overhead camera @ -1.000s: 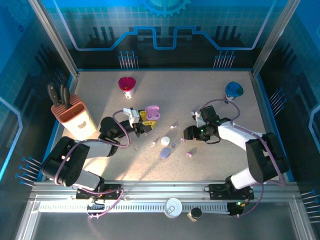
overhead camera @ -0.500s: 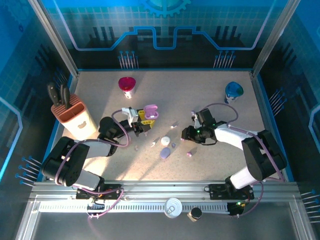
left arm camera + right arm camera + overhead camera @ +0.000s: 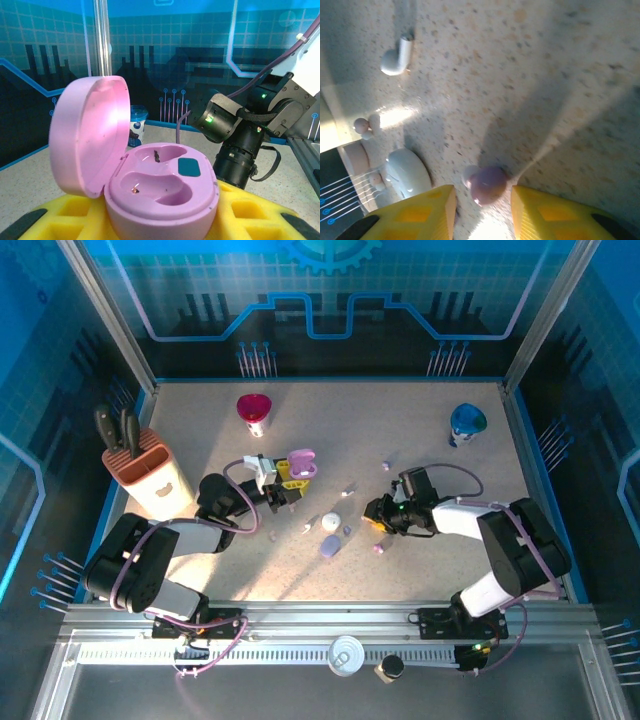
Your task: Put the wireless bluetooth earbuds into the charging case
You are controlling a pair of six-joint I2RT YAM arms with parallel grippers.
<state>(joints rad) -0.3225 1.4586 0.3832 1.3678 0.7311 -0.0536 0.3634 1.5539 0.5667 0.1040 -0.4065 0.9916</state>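
Now purple earbud sits on the table, dead between the right gripper fingers — apart, either side, not touching it. Open case is clamped in the left gripper — well off leftward, wells empty.

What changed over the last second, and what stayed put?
The right pincer drew back toward the near edge and settled over a purple earbud, its jaws narrowing to either side of it, not visibly clamped yet. The left pincer kept holding the open pink case, and the other earbuds stayed put.
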